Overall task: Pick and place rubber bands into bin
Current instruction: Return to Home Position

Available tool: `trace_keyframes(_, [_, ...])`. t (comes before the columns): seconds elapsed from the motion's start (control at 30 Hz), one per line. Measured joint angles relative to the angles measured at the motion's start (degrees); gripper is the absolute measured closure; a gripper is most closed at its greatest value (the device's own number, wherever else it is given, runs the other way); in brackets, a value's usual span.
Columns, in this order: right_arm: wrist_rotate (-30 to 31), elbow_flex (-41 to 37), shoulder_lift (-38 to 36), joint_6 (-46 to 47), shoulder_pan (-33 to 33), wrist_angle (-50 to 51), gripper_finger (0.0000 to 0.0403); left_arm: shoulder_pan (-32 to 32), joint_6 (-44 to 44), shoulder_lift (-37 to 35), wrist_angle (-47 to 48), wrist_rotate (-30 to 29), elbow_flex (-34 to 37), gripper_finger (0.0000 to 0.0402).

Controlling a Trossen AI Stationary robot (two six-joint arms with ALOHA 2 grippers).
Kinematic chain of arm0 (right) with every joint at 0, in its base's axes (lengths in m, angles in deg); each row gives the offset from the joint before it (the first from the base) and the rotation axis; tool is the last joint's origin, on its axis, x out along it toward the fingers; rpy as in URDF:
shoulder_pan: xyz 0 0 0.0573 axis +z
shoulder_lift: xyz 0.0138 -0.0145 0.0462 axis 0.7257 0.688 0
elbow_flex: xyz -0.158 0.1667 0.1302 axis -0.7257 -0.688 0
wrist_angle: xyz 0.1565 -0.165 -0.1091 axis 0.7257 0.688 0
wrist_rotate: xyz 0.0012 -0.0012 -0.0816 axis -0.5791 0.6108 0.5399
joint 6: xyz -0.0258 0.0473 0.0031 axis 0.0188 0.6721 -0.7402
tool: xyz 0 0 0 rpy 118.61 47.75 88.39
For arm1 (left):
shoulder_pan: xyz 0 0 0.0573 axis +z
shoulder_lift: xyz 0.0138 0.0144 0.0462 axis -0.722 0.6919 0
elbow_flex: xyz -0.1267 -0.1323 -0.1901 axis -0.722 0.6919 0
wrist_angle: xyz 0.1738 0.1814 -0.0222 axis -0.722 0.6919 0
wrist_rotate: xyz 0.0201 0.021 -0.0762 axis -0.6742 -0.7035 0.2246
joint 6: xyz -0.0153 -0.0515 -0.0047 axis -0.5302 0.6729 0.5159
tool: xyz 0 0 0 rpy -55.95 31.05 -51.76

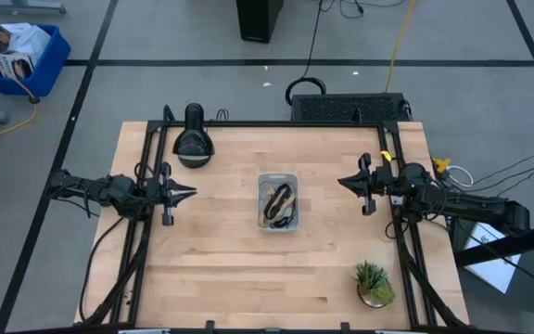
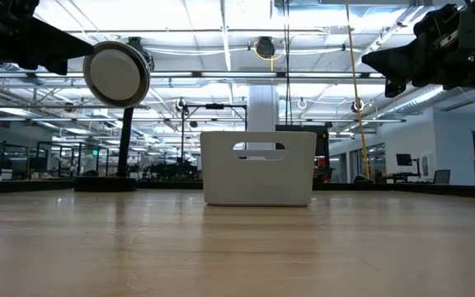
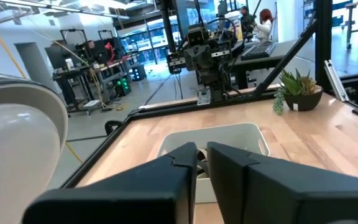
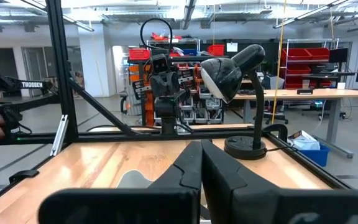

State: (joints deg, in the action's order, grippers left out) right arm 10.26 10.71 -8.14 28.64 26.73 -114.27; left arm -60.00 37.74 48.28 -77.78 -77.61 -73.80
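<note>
The pale translucent bin stands at the table's middle; it also shows in the low view and in the left wrist view. Dark and tan rubber bands lie inside it. My left gripper hovers above the table's left side, pointing toward the bin, fingers nearly together and empty. My right gripper hovers above the right side, pointing toward the bin, shut and empty.
A black desk lamp stands at the far left of the table. A small potted plant stands at the near right. Bare wood lies between the bin and each gripper.
</note>
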Motion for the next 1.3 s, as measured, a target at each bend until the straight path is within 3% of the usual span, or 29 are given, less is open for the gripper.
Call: trace_keyframes(1.3, [0.0, -0.1, 0.0, 0.0, 0.0, 0.0, 0.0403, 0.0, -0.2, 0.0, 0.0, 0.0, 0.0, 0.035])
